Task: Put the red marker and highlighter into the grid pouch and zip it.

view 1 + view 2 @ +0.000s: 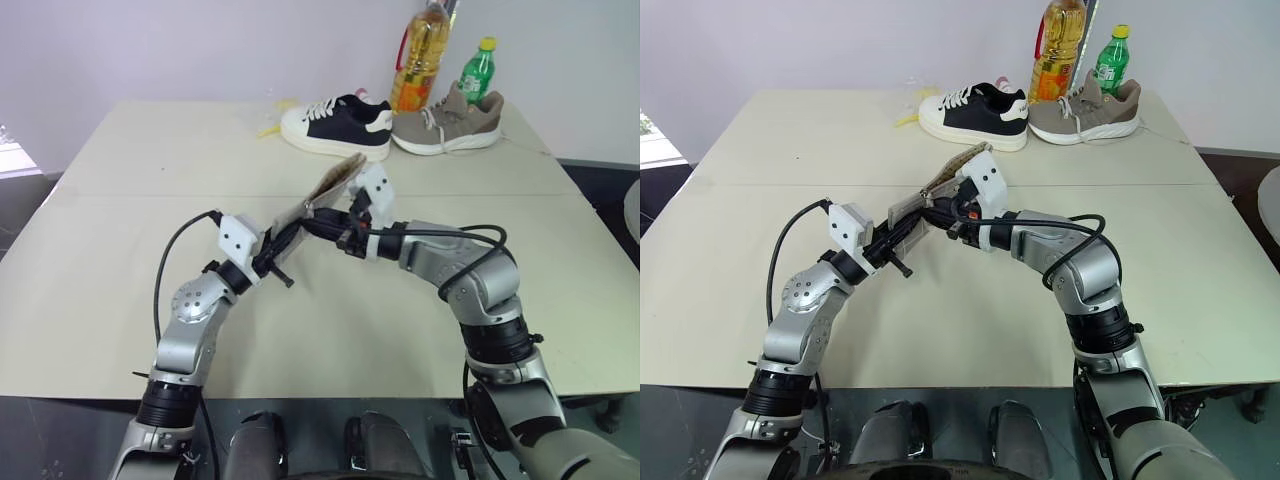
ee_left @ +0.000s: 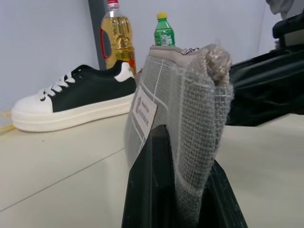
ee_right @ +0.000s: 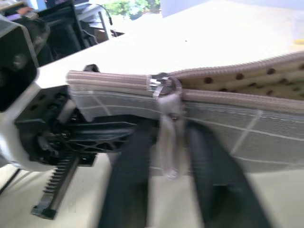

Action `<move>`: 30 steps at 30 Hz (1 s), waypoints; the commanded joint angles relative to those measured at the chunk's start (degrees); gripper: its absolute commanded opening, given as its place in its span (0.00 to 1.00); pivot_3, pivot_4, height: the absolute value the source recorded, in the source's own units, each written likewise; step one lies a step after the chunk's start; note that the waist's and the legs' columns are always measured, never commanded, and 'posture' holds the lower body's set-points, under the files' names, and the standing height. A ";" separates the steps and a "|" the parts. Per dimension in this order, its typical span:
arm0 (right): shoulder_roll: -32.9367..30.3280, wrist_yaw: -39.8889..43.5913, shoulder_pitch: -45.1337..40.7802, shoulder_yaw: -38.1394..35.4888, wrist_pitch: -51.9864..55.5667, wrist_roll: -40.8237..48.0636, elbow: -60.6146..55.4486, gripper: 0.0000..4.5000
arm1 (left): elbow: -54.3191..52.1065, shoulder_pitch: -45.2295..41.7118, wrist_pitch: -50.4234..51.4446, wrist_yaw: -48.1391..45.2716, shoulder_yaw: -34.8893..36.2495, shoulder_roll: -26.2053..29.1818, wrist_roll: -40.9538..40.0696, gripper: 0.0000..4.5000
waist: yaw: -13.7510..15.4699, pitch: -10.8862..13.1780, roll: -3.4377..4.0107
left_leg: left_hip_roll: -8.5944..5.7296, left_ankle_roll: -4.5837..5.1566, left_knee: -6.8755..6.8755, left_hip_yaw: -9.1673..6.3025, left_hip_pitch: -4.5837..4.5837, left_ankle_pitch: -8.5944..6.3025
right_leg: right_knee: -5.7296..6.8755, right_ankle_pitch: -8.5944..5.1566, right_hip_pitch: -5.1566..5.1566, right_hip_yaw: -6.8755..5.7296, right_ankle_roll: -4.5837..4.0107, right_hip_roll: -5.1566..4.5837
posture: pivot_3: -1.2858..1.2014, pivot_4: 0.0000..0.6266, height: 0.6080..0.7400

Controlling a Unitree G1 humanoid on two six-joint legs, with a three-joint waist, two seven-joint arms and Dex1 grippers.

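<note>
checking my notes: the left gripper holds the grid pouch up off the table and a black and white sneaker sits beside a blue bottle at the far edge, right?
Not quite: the bottle is green, as the left eye view shows. The left gripper does hold the grid pouch off the table, with the black and white sneaker at the far edge.

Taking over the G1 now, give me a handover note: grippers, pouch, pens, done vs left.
Left gripper: shut on one end of the grid pouch, holding it up off the table.
Right gripper: closed around the zip pull, one finger on each side.
Zip: closed on the left gripper's side of the slider; beyond it the mouth gapes, showing dotted lining.
Red marker and highlighter: cannot tell whether they are inside the pouch; check first.
Left: draw the pull along the open stretch to finish zipping, then set the pouch down.
</note>
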 commanded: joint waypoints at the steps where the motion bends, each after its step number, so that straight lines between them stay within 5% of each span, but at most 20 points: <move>1: -2.58 0.79 -2.18 -2.02 -1.97 -0.89 -0.53 0.01 | -2.20 0.53 -1.73 -0.43 0.86 1.11 -0.06 0.00 | -0.03 0.00 0.00 | 0.00 0.00 0.00 0.00 0.00 0.00 | 0.00 0.00 0.00 0.00 0.00 0.00 | 0.52 0.24 0.74; 9: -16.29 -0.72 -7.71 -6.52 -12.19 -10.84 17.02 0.01 | -6.76 6.98 -0.91 -4.66 1.79 6.27 -2.41 0.00 | -0.01 0.03 0.01 | 0.00 0.00 -0.02 0.06 0.00 0.00 | -0.01 0.00 -0.06 0.00 -0.01 -0.01 | 0.52 0.24 0.74; 14: -20.35 6.51 -5.45 -4.31 -15.09 -11.23 16.65 0.01 | -8.96 9.42 0.72 -6.51 1.85 8.53 -4.06 0.00 | -0.38 0.06 0.05 | 0.07 0.00 -0.12 0.12 0.00 0.00 | 0.02 0.00 -0.18 0.03 0.00 0.04 | 0.52 0.24 0.74; 16: -22.26 10.97 -3.70 -3.20 -15.22 -10.33 14.65 0.13 | -9.59 10.09 2.03 -7.28 2.01 9.24 -5.38 0.00 | -0.17 0.06 0.06 | 0.08 0.00 -0.14 0.11 0.00 0.00 | 0.01 0.00 -0.18 0.03 0.00 0.04 | 0.52 0.24 0.74; 23: -31.44 26.37 7.25 -3.89 -20.79 -8.07 8.92 0.87 | -12.57 16.82 3.78 -8.20 5.67 14.44 -5.77 0.76 | 0.06 0.06 0.01 | 0.06 0.00 -0.11 0.10 -0.01 -0.01 | -0.08 -0.01 -0.15 0.03 -0.01 -0.05 | 0.52 0.24 0.74; 30: -32.53 26.94 11.21 -7.47 -25.21 -8.67 12.94 0.87 | -11.30 25.53 5.37 -5.29 15.89 16.71 -7.44 0.76 | -0.21 0.11 0.05 | 0.12 0.00 -0.12 0.08 0.01 -0.01 | -0.06 0.01 -0.29 0.03 -0.06 -0.02 | 0.52 0.24 0.74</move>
